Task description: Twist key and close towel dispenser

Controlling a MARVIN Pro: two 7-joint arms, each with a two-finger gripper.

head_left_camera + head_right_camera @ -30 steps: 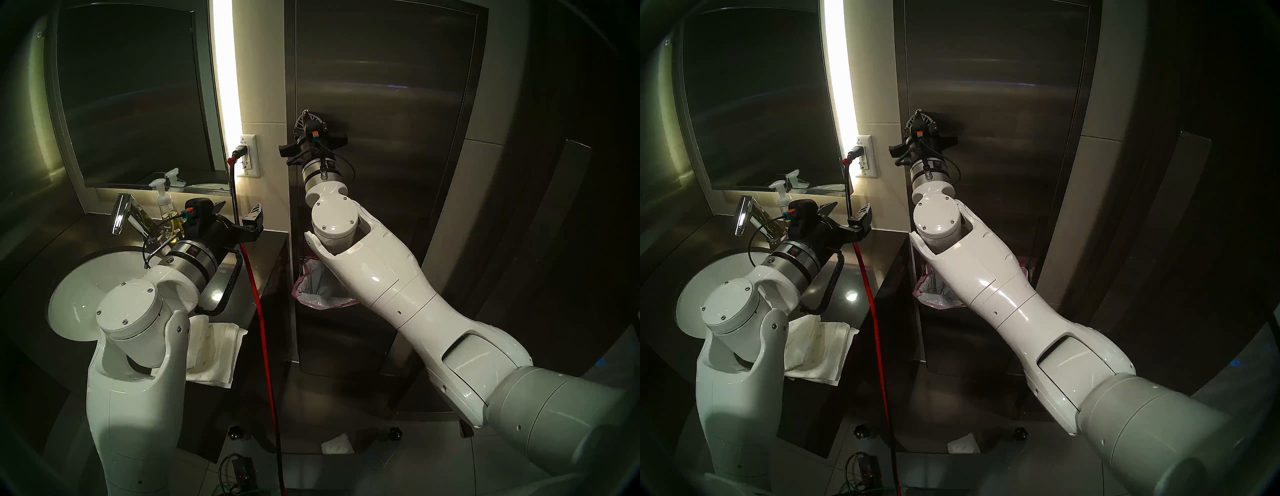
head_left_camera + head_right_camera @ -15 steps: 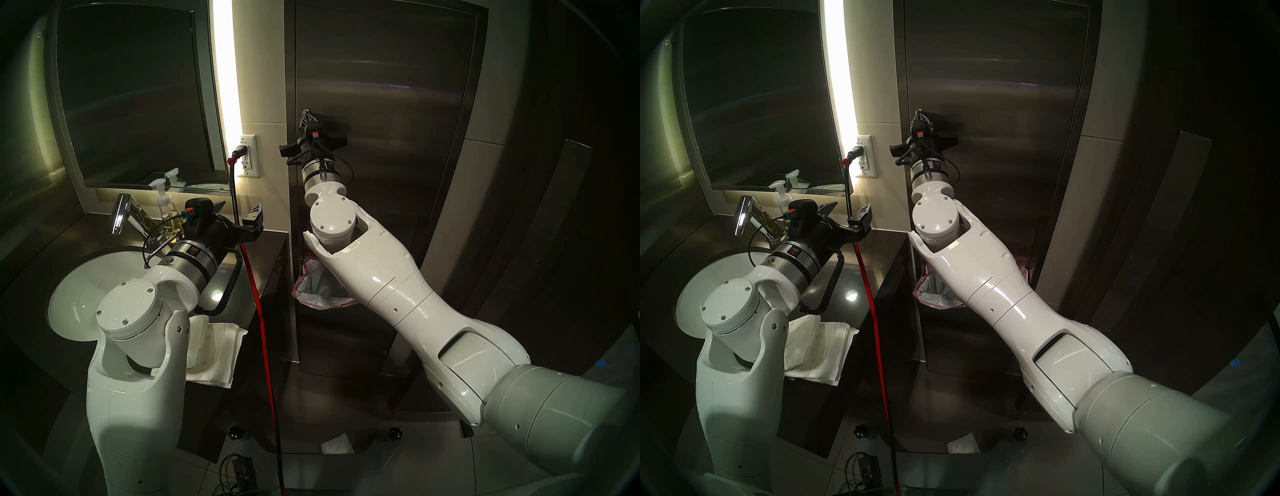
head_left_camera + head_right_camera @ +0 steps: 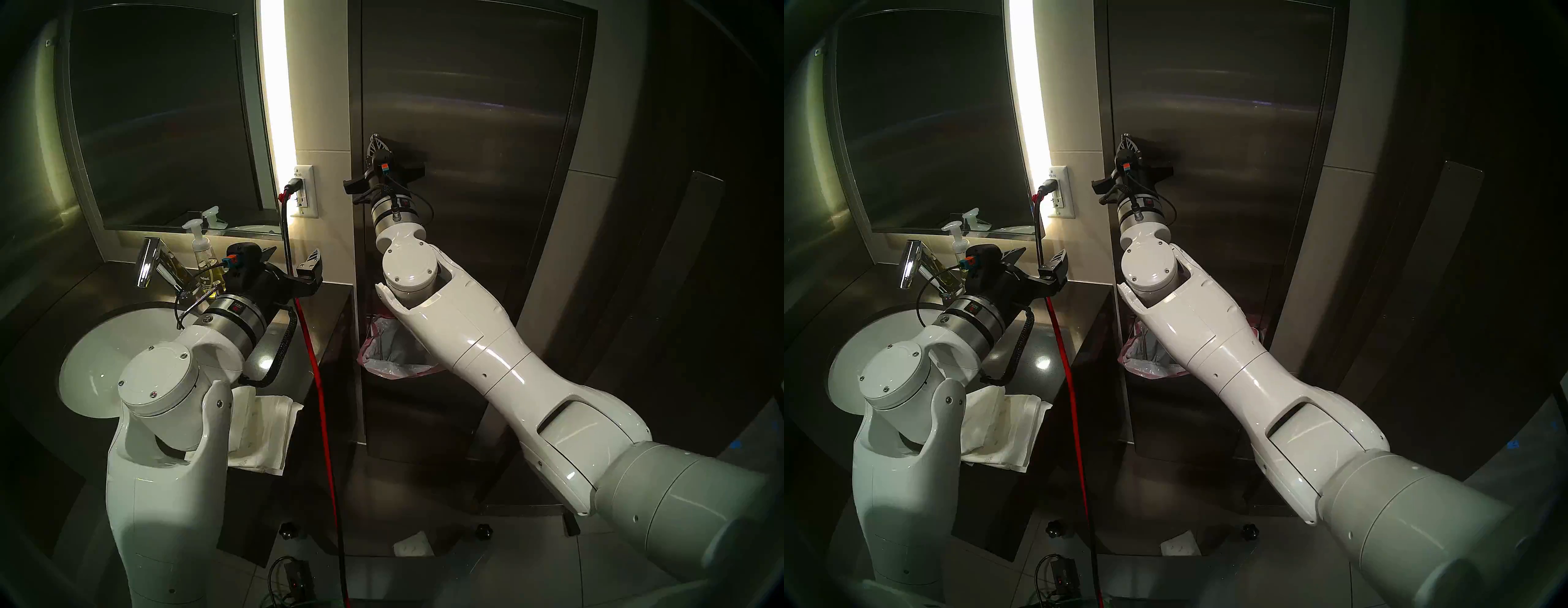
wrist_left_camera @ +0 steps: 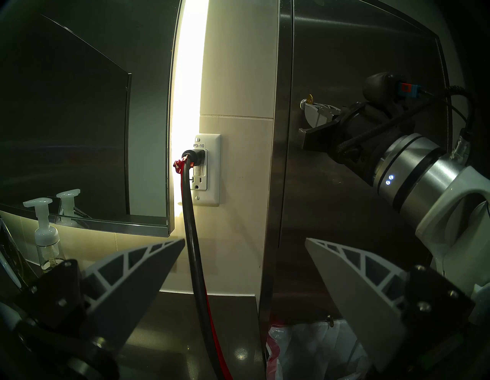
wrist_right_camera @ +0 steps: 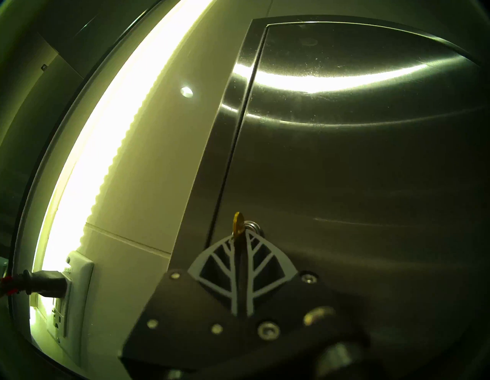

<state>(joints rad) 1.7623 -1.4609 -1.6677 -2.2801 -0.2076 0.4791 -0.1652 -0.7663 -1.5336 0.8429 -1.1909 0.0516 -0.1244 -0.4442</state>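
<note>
Two fingers of the right gripper are pinched together on the key, which sits in the round lock cylinder near the left edge of the towel dispenser door. Key head sticks out above the fingertips, edge-on in the right wrist view, gold and roughly upright. From the left wrist view the same key shows just above the white finger, with the cylinder against the door face. Versus 1 s ago: the right gripper has rotated about its axis, its finger lattice now seen more side-on than the fanned view before, and the right forearm has shifted slightly; grip on the key unchanged. Door looks seated against the frame along its left seam. Below, the pink-lined waste bin shows behind the right forearm. Left gripper has not moved, fingers spread wide apart and holding nothing, hovering over the counter with the red-and-black power cord running up between them to the wall outlet. Soap bottle, faucet and sink sit left of it; folded white towels lie on the counter's near edge.
</note>
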